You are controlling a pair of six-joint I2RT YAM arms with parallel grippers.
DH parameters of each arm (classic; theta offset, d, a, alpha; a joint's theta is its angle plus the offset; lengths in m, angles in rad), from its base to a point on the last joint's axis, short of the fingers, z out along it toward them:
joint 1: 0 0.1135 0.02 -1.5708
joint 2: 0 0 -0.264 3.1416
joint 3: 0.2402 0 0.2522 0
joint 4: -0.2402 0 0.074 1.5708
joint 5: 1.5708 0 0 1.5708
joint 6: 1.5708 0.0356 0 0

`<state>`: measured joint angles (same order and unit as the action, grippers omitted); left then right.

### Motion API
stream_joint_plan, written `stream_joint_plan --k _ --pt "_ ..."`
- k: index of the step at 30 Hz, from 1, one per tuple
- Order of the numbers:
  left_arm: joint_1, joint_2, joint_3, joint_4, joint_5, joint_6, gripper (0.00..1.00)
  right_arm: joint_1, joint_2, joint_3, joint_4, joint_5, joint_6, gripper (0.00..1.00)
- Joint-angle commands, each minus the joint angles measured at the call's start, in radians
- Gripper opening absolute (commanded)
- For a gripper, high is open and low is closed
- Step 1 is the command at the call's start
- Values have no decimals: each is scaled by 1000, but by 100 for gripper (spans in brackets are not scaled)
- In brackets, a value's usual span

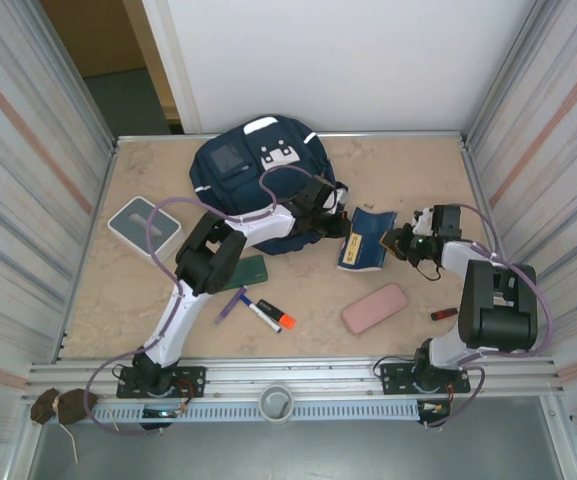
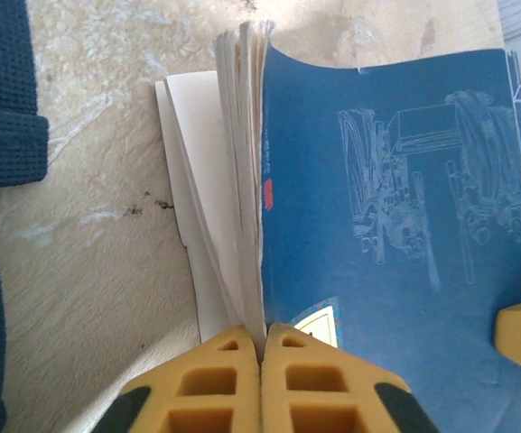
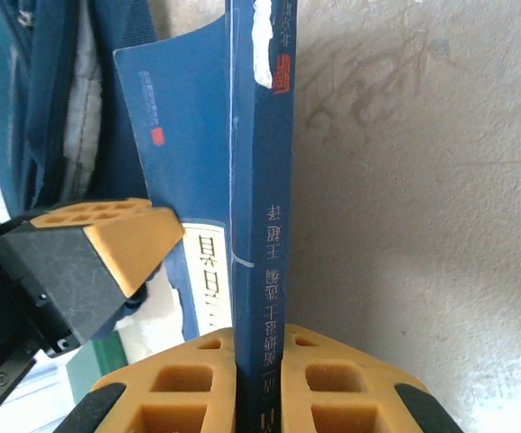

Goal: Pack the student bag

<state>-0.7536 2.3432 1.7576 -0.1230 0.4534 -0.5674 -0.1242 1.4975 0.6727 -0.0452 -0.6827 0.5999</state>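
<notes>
just right of the student bag (image 1: 253,165), left pincer (image 2: 262,361) and right pincer (image 3: 258,361) each clamp the blue book (image 1: 365,240).

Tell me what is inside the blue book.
The book shows white pages fanning out from where the left gripper pinches it. Its blue cover hides the rest, and any print.

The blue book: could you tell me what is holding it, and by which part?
Both hold the blue book: the left gripper pinches its fanned pages at their edge, and the right gripper clamps across its spine.
</notes>
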Motion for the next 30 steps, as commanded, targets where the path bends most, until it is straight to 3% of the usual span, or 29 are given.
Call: stream_joint_plan --k 1,5,13,21,30 --pt "-22 -116 -25 -5 92 86 23 -18 -74 8 44 -70 37 0" --pt "-14 -268 -105 -65 40 260 40 -41 -161 39 -7 -66 55 0" --pt "102 -471 -208 -246 -178 567 58 -40 -259 131 -90 -82 73 0" --pt "168 -381 -116 -416 -348 842 73 -31 -260 163 -113 -83 70 0" --pt "169 -192 55 -541 -457 929 77 -15 -246 156 -120 -75 60 0"
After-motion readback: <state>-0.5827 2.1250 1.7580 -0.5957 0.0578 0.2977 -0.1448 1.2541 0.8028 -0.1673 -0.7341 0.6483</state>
